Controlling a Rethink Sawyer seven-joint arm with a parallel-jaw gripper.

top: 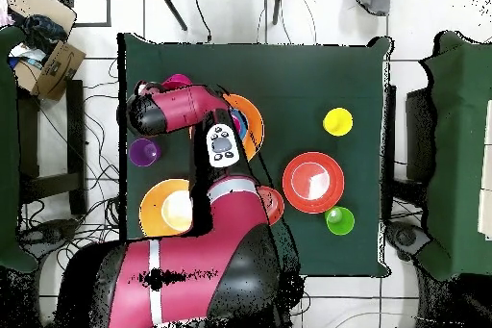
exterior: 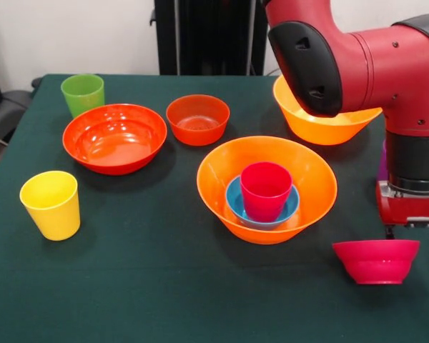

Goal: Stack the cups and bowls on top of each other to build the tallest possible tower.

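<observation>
The dark green desk carries everything, and the red and black arm looms over its right side in the front view, covering part of one large orange bowl at the back. The gripper hangs low at the right edge, just above the magenta bowl; its fingers are hidden under the arm from above, but the front view shows them spread wide.

Centre stage sits the tower: the other large orange bowl holding the blue bowl, with the crimson-pink cup upright inside that. To its left rests the wide shallow red-orange bowl, and just beside it, further back, the small red-orange bowl.

The green cup stands at the far left corner, touching nothing. The yellow cup stands alone, nearer, on the left. From overhead, the purple cup shows beside the arm.
</observation>
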